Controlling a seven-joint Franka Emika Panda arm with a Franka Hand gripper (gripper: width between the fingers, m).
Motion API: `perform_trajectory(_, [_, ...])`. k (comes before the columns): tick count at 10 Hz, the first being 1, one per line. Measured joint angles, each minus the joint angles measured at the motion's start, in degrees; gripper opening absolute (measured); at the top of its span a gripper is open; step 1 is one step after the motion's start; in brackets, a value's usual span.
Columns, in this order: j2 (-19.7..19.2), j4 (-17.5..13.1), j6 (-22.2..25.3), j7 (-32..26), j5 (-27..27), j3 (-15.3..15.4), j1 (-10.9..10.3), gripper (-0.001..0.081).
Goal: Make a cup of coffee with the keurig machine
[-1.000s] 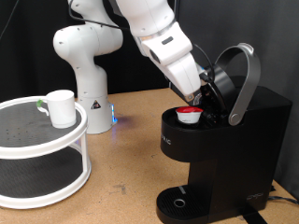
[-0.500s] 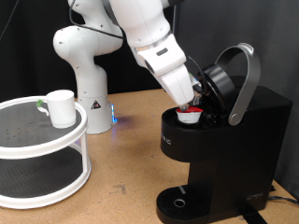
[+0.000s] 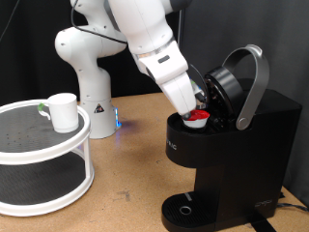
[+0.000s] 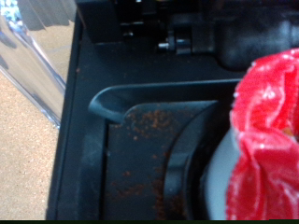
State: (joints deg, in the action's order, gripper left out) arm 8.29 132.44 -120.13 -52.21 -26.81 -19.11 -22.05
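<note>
Lower and further toward the exterior view's left than a second ago, the white arm now presses its claw right down at the open pod chamber of the keurig machine, just above the red-topped pod sitting in the holder. Whether the claw is open or closed cannot be told — its fingers are hidden behind the wrist and the machine's raised lid. The wrist view is filled by the black chamber surround, speckled with brownish grounds, and the crinkled red foil of the pod very close at one edge. The cup stands well apart, upright on the top tier of the round white rack at the exterior view's left, on the brown desk — the drip tray carries nothing.
</note>
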Motion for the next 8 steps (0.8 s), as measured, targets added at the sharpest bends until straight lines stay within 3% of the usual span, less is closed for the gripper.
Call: perform_trajectory(8, [-1.58,-0.61,-0.44,2.20,-0.24,0.48,-0.02,0.0805])
